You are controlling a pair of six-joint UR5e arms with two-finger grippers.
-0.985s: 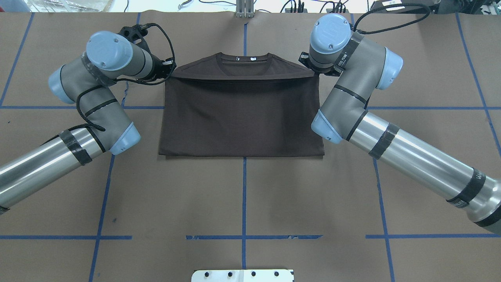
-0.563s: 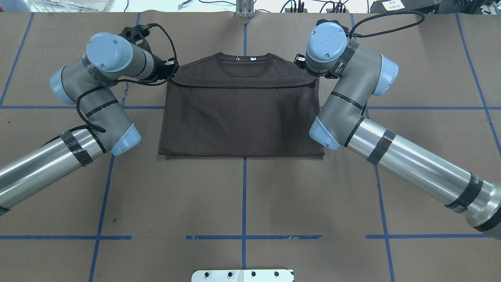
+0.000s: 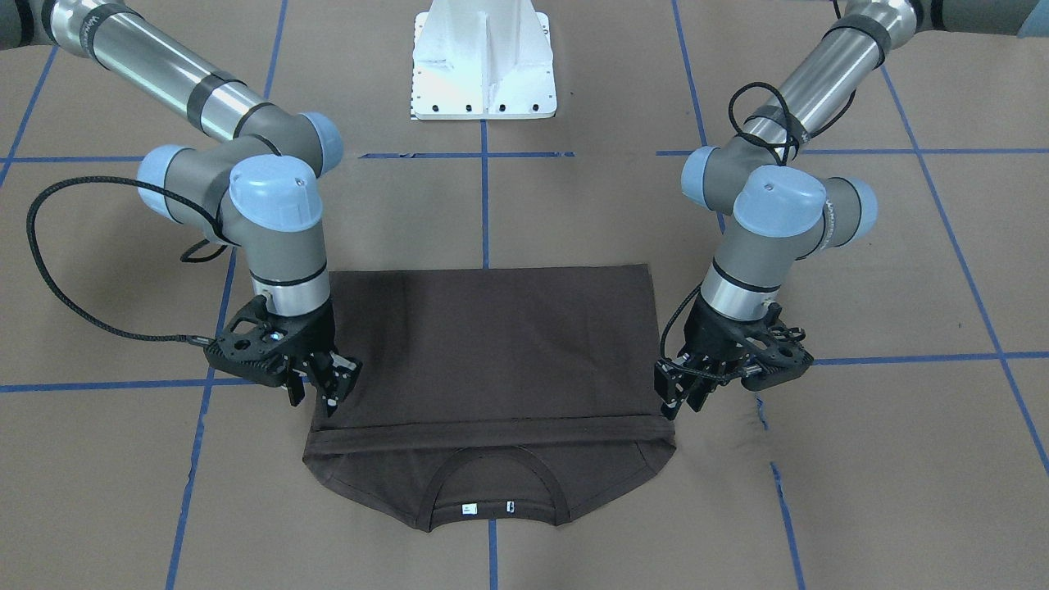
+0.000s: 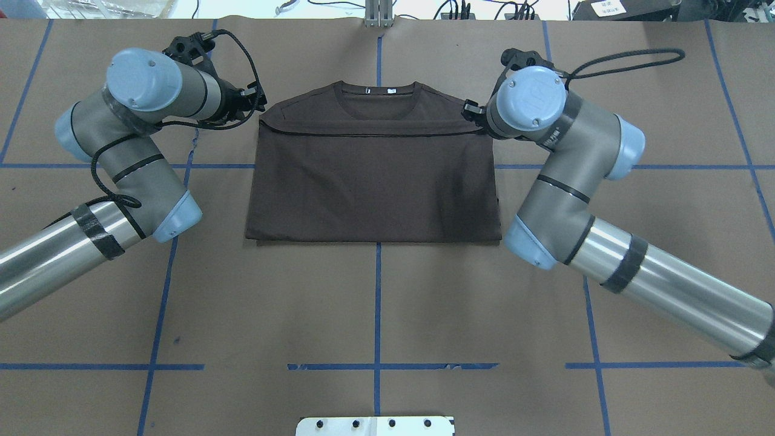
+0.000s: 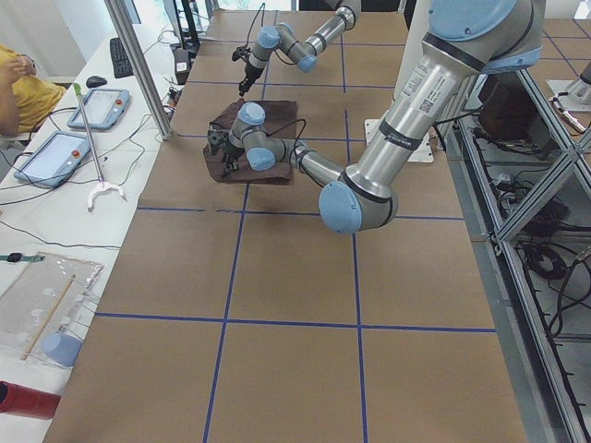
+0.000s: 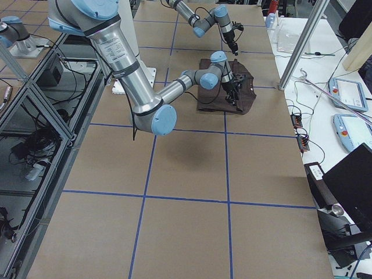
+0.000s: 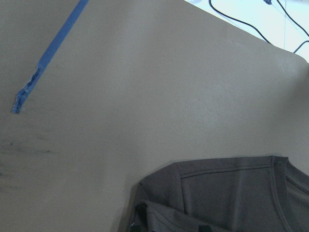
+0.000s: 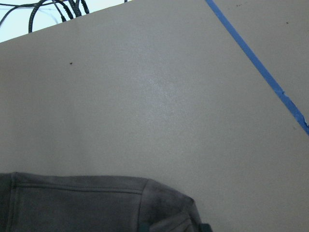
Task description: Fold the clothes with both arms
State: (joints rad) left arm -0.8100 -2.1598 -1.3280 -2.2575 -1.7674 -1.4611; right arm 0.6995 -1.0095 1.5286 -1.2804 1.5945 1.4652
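The dark brown T-shirt (image 4: 372,181) lies flat on the table, folded so its lower half covers the chest. The folded-over edge (image 3: 492,426) stops just short of the collar (image 4: 378,91) with its white labels (image 3: 469,508). My left gripper (image 4: 257,103) hangs beside the shirt's shoulder corner, open and empty; in the front view (image 3: 682,403) its fingers stand apart just off the cloth. My right gripper (image 3: 315,400) is open and empty at the other corner, mostly hidden under its wrist in the overhead view (image 4: 472,112). Each wrist view shows a shoulder corner (image 7: 227,193) (image 8: 72,208).
The table is covered in brown paper with blue tape lines (image 4: 378,303). The white bolted pedestal (image 3: 483,61) stands at the robot's side. Cables lie past the far edge (image 4: 454,9). Side benches hold tablets (image 5: 51,157) and clutter.
The lifted folded edge has come down flat on the shirt. Both grippers have let go of it, and both arms have moved only slightly, staying near the shirt's corners.
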